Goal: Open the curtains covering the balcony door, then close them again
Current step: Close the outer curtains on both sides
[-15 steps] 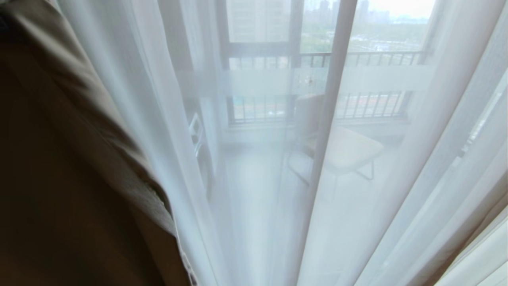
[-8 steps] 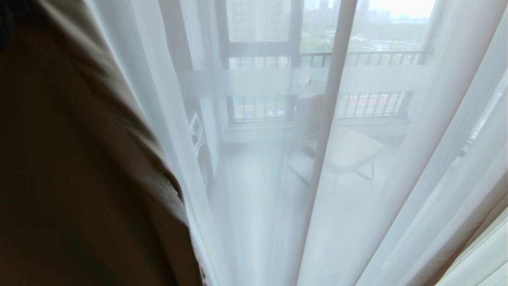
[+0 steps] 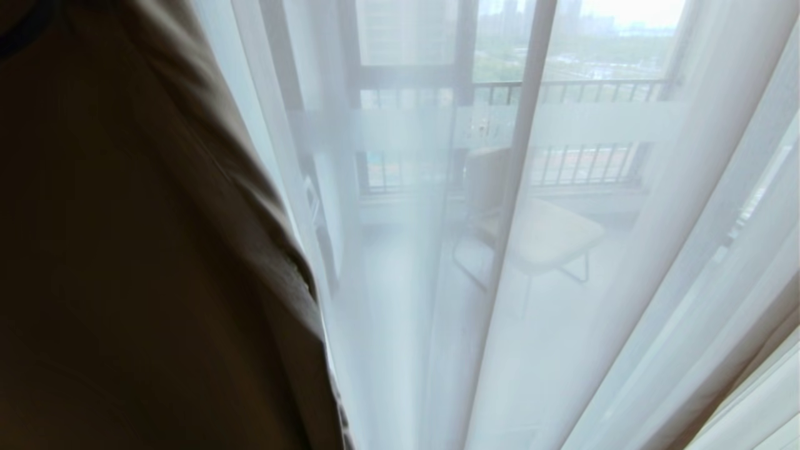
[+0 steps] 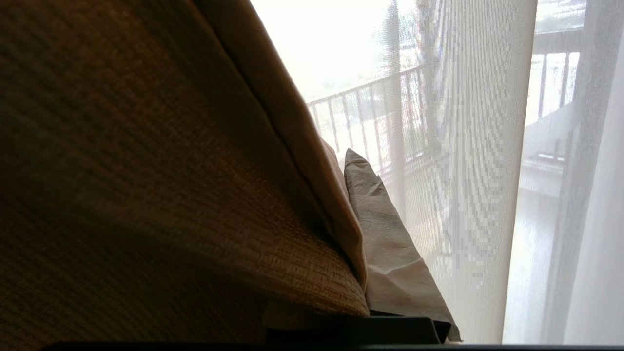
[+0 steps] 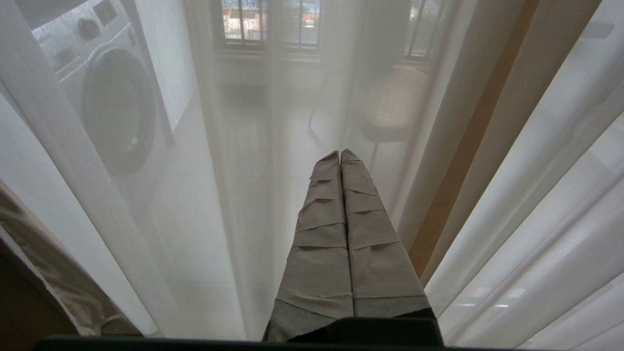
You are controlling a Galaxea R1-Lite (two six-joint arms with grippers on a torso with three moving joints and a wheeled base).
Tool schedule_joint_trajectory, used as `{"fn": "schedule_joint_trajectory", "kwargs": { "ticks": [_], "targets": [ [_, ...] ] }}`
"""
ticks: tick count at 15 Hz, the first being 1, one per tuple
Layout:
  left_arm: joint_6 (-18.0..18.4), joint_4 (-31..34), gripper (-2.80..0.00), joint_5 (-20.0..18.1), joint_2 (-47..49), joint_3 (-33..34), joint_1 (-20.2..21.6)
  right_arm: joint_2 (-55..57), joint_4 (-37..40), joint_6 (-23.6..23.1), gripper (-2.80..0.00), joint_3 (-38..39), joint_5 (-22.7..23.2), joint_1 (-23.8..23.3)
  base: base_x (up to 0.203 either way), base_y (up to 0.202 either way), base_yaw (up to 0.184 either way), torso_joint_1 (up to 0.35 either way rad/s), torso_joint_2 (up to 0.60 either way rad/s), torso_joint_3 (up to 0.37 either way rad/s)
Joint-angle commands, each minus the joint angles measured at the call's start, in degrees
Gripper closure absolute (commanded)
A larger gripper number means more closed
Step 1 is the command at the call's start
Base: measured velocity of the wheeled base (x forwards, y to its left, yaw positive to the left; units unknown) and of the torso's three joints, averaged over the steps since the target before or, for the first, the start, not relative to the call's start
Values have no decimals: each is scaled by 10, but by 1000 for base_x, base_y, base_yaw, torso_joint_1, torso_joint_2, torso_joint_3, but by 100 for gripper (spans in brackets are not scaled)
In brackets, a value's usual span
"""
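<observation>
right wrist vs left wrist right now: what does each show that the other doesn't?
Right wrist only: a white front-loading washing machine behind the sheer, a pale-seated chair, and the right gripper, its cloth-wrapped fingers pressed together, holding nothing.

Left wrist only: the left gripper, with the thick beige-brown woven drape draped over it, hiding one finger; its edge looks pinched.

Both: the thick drape, thin white see-through sheers and the black balcony railing beyond.

1 thick drape (image 3: 125, 250), 1 chair (image 3: 537, 231), 1 washing machine (image 5: 107, 97).
</observation>
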Motion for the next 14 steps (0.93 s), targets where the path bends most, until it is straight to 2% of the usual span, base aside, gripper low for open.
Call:
{"fn": "schedule_joint_trajectory", "kwargs": {
  "ticks": [1,14],
  "targets": [
    [1,-2,0,-1,17,-15,-11,0,0,0,0,0,0,0,0,0,0,0,0,0],
    [7,-3,0,-1,75,-86,-54,0,0,0,0,0,0,0,0,0,0,0,0,0]
  ]
}}
